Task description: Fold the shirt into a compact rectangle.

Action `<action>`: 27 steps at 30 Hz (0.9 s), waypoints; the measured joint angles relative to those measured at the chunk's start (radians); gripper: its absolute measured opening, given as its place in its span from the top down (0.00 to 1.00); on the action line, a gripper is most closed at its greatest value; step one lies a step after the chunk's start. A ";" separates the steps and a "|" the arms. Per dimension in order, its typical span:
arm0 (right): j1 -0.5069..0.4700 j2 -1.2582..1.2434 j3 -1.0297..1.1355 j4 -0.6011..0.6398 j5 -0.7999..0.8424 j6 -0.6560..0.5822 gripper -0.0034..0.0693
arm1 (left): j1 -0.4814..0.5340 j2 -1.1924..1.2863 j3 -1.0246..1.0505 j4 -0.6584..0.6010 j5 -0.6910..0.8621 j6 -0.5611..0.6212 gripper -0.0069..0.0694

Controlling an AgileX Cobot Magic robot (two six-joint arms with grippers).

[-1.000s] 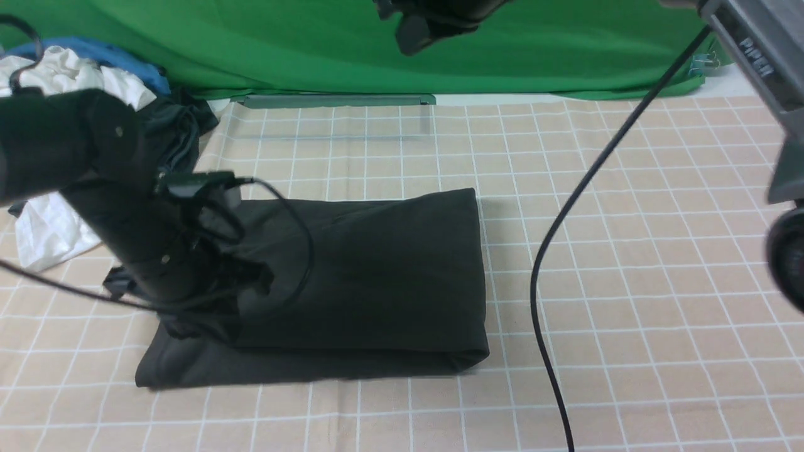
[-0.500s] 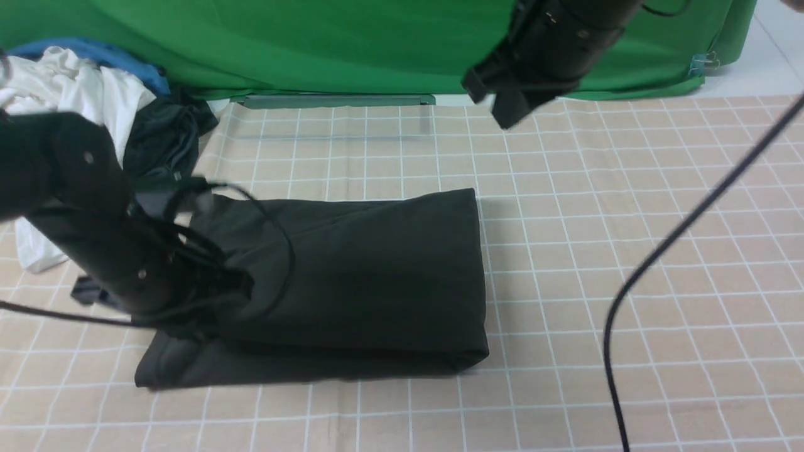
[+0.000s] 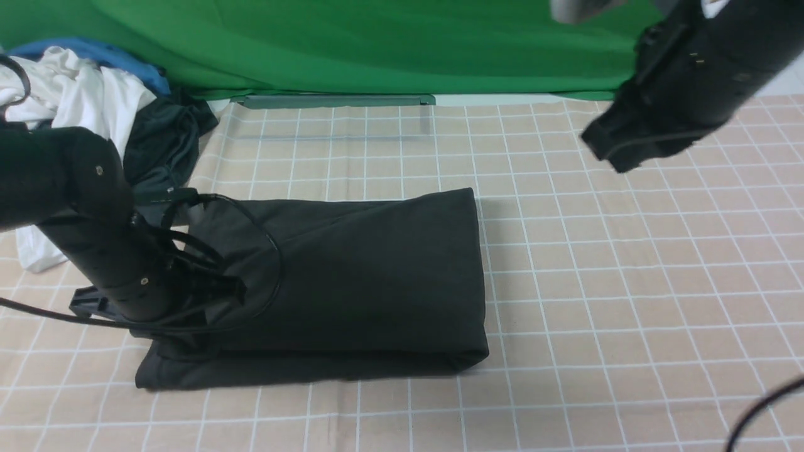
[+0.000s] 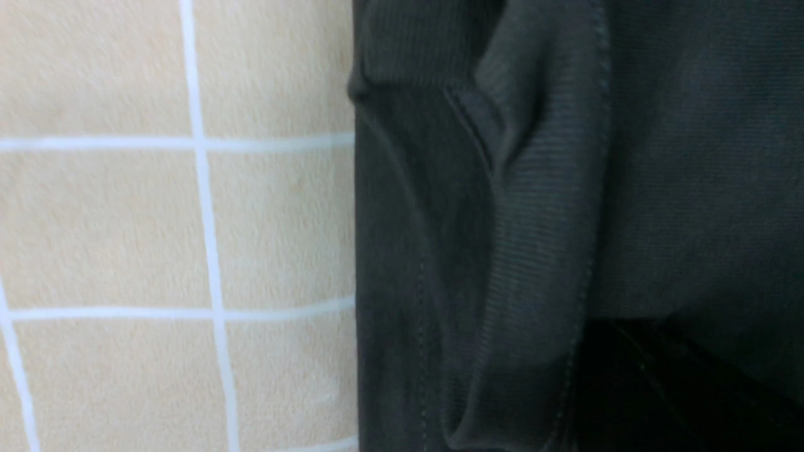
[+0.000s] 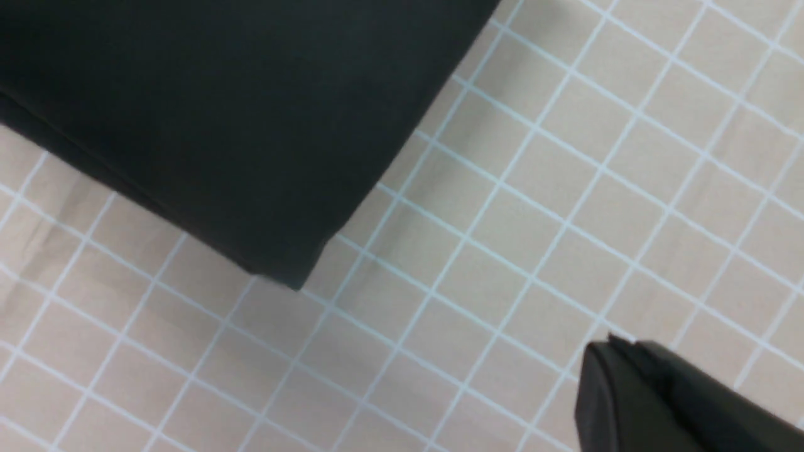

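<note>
Checked tablecloth (image 3: 628, 282) under folded black shirt (image 3: 370, 270)

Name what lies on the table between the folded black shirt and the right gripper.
Only bare checked tablecloth separates the shirt from the right gripper; the front view shows it.

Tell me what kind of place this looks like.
Probably a robot lab or data-collection setup, not a home: a green backdrop hangs behind a table under a grid-pattern cloth, a folded black shirt lies there, and spare clothes are heaped aside.

A staged recording lab: green backdrop (image 3: 352, 44) behind gridded tablecloth (image 3: 628, 282).
</note>
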 joint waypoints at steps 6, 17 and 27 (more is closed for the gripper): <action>0.000 -0.099 0.105 -0.004 0.000 0.050 0.90 | 0.000 -0.010 0.009 0.043 0.009 -0.025 0.88; 0.000 0.042 0.192 0.129 -0.251 0.102 0.60 | 0.000 -0.353 0.009 0.041 0.129 -0.025 0.88; 0.000 0.285 0.192 0.177 -0.506 0.130 0.12 | 0.000 -0.729 0.010 -0.046 0.217 0.006 0.88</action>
